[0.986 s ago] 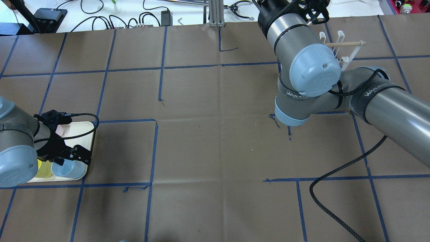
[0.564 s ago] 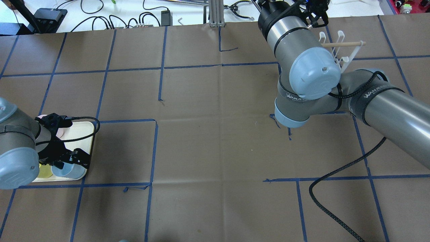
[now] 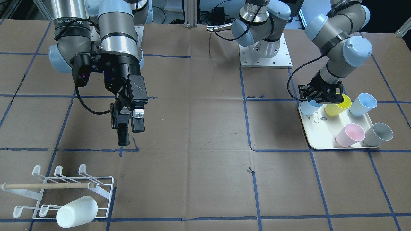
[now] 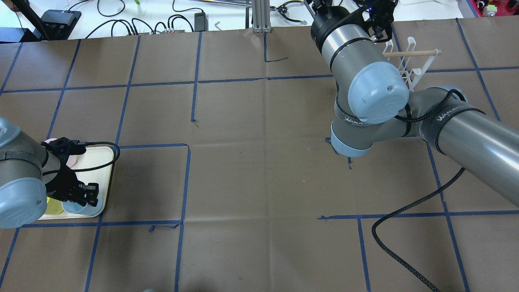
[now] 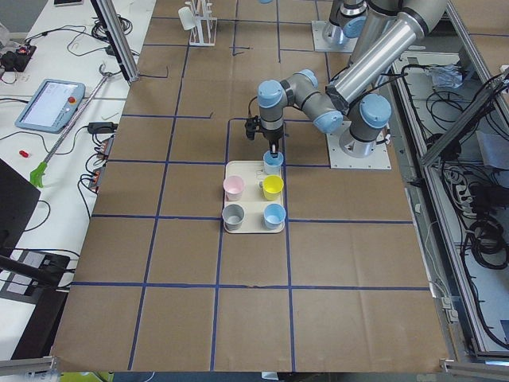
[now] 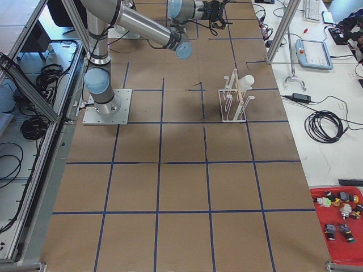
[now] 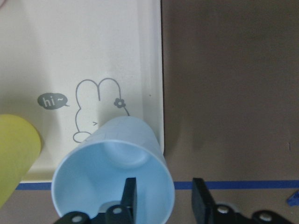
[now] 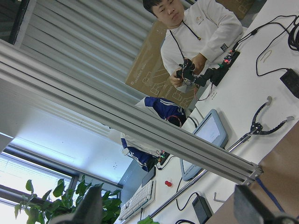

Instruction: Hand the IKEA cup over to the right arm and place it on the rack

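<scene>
Front-facing, IKEA cup: the pale blue IKEA cup stands mouth up on the cream tray. It is at the tray corner nearest the robot's base and the middle of the tabletop, just beside a yellow cup.
Front-facing, left gripper: the left gripper is down at that cup's rim.
Front-facing, other cups: a second blue cup, a pink cup and a grey cup share the tray.
Front-facing, right gripper: the right gripper hangs above the tabletop, pointing nearly level and holding nothing.
Front-facing, rack: the rack stands at the end of the tabletop nearest the camera, well apart from the tray. A wooden dowel runs across it and a white cup lies on its side on the lower prongs.
Overhead, rack: it is mostly hidden behind the right arm; only the dowel and a few prongs show.
Overhead, IKEA cup: it sits under the left gripper at the tray's corner.
Exterior left, tray: it holds five cups, and the near arm reaches down onto the IKEA cup.
Exterior right, rack: it stands upright with the white cup on it.
Left wrist, jaws: they are parted. One finger is inside the cup's mouth and the other is outside, with the wall between them and a gap on either side. A cartoon drawing shows on the tray beside the cup.
Right wrist, jaws: they are spread wide at the frame's lower corners with nothing between them. Beyond them a person stands at a white desk.
</scene>
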Controlling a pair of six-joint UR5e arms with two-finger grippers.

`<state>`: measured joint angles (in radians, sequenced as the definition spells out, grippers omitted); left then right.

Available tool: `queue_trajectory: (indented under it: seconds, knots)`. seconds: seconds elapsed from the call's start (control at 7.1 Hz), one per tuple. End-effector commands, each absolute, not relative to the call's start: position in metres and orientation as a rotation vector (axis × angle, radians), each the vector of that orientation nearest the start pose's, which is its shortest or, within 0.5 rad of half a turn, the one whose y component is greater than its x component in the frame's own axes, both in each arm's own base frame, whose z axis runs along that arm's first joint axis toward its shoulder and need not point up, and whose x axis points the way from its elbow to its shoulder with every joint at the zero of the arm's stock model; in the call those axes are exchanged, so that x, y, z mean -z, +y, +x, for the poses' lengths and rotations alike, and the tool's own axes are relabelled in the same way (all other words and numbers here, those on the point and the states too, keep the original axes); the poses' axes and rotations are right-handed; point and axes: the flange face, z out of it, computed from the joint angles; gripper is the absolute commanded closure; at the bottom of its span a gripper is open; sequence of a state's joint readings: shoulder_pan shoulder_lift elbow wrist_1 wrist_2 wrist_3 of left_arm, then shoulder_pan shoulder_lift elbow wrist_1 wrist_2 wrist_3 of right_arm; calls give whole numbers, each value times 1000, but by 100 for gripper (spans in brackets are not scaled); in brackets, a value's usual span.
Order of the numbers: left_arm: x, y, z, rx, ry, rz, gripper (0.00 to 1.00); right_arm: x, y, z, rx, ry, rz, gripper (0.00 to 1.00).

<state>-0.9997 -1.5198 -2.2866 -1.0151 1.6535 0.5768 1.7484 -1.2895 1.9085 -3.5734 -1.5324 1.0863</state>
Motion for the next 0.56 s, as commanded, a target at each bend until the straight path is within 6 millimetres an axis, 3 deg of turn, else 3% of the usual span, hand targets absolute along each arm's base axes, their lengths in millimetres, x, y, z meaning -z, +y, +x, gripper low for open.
queue_trajectory:
  seconds: [0.0, 0.14, 0.28, 0.42]
  knots:
    - [-240, -386, 101, -205, 3107, 21, 100, -420, -520, 233, 1271, 1758, 850, 0]
    - [-248, -388, 103, -176, 3097, 22, 100, -421, -519, 233, 1271, 1756, 851, 0]
    - [-268, -397, 107, -125, 3077, 26, 100, -421, -518, 234, 1250, 1736, 870, 0]
    - [-302, -406, 112, -138, 3081, 27, 100, -423, -516, 237, 1203, 1689, 917, 0]
